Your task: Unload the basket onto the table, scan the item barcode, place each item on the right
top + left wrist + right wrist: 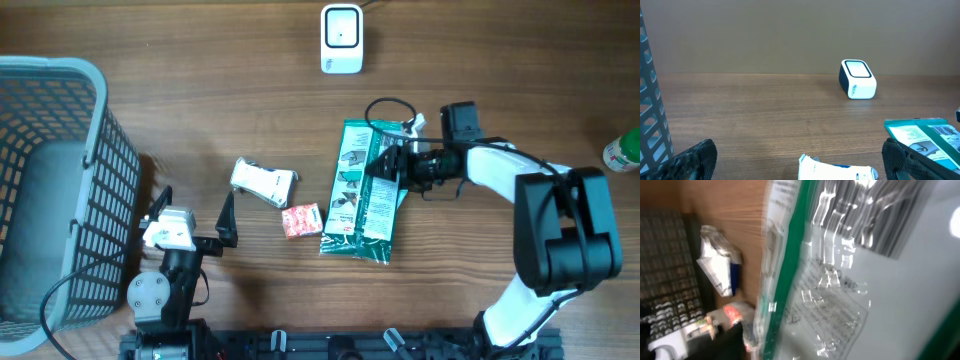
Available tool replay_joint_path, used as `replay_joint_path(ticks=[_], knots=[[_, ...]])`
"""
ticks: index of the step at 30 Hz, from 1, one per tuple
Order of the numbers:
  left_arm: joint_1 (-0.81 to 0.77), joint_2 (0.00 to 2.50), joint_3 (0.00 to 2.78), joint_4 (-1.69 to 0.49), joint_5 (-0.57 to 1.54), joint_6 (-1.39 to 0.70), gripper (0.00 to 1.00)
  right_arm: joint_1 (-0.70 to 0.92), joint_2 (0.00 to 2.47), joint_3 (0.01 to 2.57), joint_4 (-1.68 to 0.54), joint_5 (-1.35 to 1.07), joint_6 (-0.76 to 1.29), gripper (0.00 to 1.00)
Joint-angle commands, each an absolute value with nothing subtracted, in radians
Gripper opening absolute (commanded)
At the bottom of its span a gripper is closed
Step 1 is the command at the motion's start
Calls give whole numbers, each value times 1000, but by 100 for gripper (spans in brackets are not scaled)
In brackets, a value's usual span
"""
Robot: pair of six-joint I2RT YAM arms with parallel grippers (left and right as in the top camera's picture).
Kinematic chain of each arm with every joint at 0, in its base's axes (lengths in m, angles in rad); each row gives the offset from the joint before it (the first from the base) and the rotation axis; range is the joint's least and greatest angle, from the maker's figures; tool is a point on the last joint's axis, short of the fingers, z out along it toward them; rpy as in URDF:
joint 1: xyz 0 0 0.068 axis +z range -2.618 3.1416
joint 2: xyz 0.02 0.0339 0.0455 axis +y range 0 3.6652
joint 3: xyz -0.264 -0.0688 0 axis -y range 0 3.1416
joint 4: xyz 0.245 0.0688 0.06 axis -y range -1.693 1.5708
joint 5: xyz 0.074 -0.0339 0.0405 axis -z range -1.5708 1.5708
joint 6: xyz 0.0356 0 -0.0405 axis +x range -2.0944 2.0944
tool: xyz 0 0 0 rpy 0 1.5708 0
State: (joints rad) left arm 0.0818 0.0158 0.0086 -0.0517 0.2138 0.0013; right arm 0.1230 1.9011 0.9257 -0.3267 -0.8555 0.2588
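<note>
The wooden table (pixel 200 90) carries everything, with a grey mesh basket (pixel 105 185) filling its left edge. The right arm (pixel 560 230) reaches in from the right, and the right gripper (pixel 392 163) sits over the upper right part of the flat green package (pixel 362 190), which lies near the table's middle, well short of the white scanner (pixel 341 38) at the far edge. The wrist view is blurred and full of glossy film, so I cannot tell whether the jaws are closed on the package or only around it. The left gripper (pixel 194 208) hangs wide open and empty near the basket. Just left of the package lie a white packet (pixel 263 182) and a small red packet (pixel 301 220). The main risk, as I judge it, is a weak pinch on thin, slippery film: the bag could slide free or sag on the lift. The limp wrapper may also fold or glare so that the barcode does not face the scanner cleanly, and a low drag could push the red packet.
</note>
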Motion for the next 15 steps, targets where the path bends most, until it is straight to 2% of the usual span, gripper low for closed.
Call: replay_joint_path(ticks=[1,2,8,12,15], knots=[[90,14,6,-57,212,-9,100,146,1963,901,-337,-751,233,13],[90,14,6,-57,212,-9,100,146,1969,901,-336,-720,232,4],[90,14,6,-57,212,-9,100,143,1883,1008,-364,-758,161,4],[90,14,6,-57,212,-9,100,143,1615,1110,-562,-933,-70,4],[90,14,6,-57,212,-9,100,143,1443,1110,-686,-945,-165,4]])
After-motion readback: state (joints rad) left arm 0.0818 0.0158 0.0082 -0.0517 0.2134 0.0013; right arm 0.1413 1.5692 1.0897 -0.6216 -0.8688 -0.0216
